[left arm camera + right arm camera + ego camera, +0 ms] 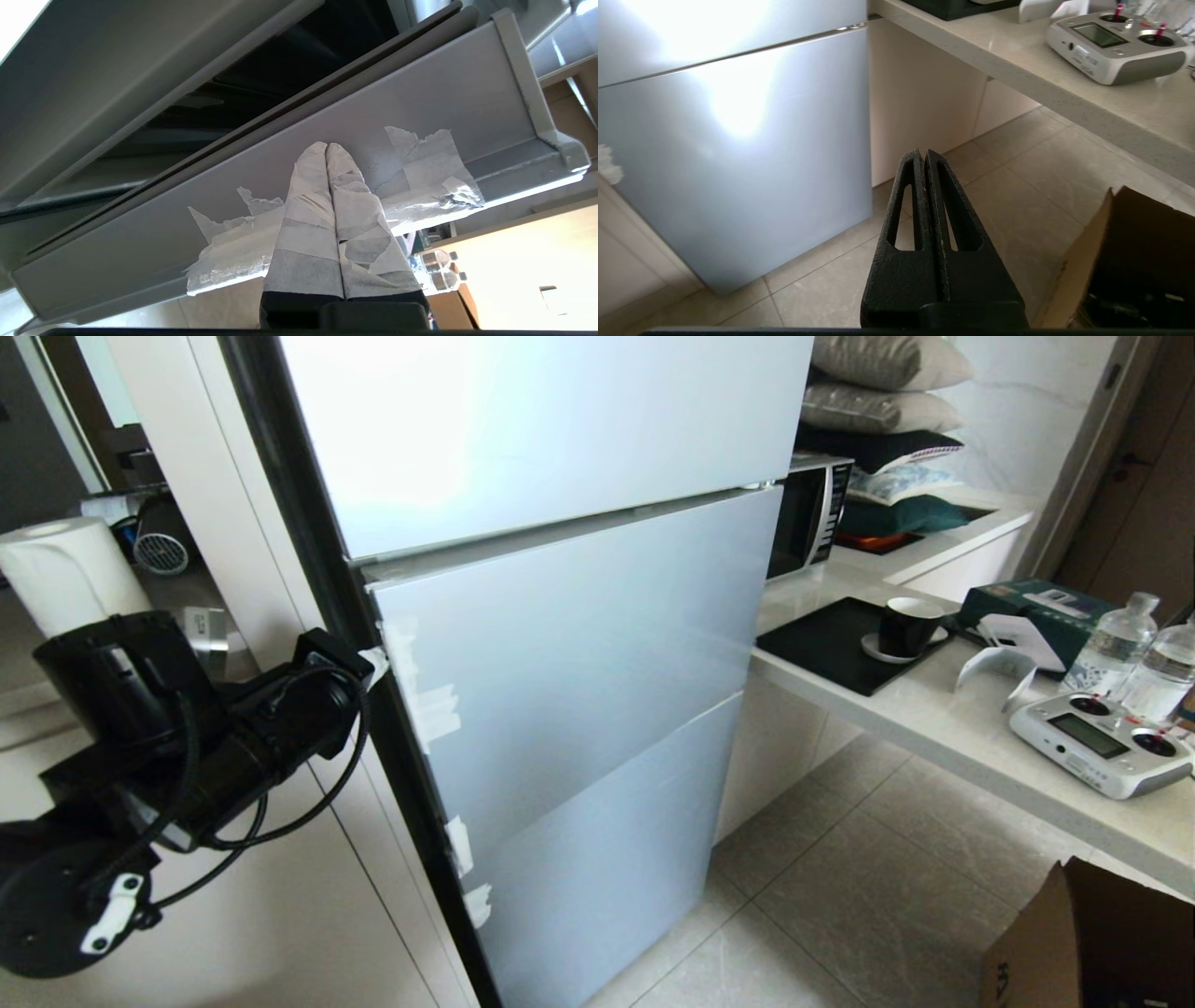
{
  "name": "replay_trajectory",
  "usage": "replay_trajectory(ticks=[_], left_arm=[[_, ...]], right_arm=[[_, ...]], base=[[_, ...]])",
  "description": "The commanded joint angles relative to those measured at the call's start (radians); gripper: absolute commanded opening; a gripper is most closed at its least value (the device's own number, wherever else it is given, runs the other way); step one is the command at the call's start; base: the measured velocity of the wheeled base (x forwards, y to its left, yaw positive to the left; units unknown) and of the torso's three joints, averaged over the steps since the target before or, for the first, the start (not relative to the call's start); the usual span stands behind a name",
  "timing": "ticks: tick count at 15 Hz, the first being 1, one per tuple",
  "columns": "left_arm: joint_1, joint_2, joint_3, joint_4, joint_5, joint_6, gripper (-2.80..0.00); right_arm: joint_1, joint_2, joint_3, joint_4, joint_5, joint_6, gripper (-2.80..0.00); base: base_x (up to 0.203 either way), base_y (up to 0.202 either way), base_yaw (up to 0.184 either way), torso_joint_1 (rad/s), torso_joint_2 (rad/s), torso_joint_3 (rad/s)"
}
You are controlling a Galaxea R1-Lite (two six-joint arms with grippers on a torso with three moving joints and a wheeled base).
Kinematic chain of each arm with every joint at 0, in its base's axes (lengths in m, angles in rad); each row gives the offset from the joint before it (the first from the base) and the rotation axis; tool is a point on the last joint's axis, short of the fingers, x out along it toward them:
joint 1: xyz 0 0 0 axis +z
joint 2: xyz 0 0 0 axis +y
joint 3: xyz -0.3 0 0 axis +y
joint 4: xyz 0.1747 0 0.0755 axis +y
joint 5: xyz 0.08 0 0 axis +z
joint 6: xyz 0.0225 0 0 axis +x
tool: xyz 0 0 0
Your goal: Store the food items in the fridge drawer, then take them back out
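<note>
While the fridge (560,644) fronts all look closed or nearly so from the head view, no fruit and no clear drawer is visible anywhere. Left arm (187,728) reaches to the fridge's hinge-free edge, beside the middle door panel (579,635) where tape scraps cling.

Left wrist view: left gripper (328,150), taped fingers pressed together and holding nothing, tips touching or just short of the panel's left side edge; cannot tell which. A dark gap shows beyond the edge, so the panel seems slightly ajar. Risk: closed tips could slide off the smooth, taped edge rather than hook it, and the door would drop back shut.

Right wrist view: right gripper (924,154) fully closed, empty, hanging over the floor (1017,186) well clear of the fridge, near a cardboard box (1134,261). Parked; little hazard there.
</note>
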State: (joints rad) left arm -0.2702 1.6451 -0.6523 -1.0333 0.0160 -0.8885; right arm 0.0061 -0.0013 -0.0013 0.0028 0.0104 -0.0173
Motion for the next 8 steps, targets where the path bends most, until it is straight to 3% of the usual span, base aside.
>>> replay_trajectory(ticks=[1,4,8], left_arm=[[-0.004,-0.036,0.026,-0.012,0.001,-0.006,-2.80],[-0.024,-0.097,0.070,-0.011,0.001,-0.004,-2.80],[-0.129,-0.207,0.157,-0.011,0.001,0.003,-2.80]], right_arm=[[-0.001,0.000,0.000,0.000,0.000,-0.001,-2.80],[-0.001,0.000,0.000,0.000,0.000,-0.001,-2.80],[-0.001,0.000,0.000,0.000,0.000,-0.001,-2.80]], base=[[0.000,0.000,0.000,0.000,0.00,0.000],[0.000,0.000,0.000,0.000,0.00,0.000],[0.000,0.000,0.000,0.000,0.00,0.000]])
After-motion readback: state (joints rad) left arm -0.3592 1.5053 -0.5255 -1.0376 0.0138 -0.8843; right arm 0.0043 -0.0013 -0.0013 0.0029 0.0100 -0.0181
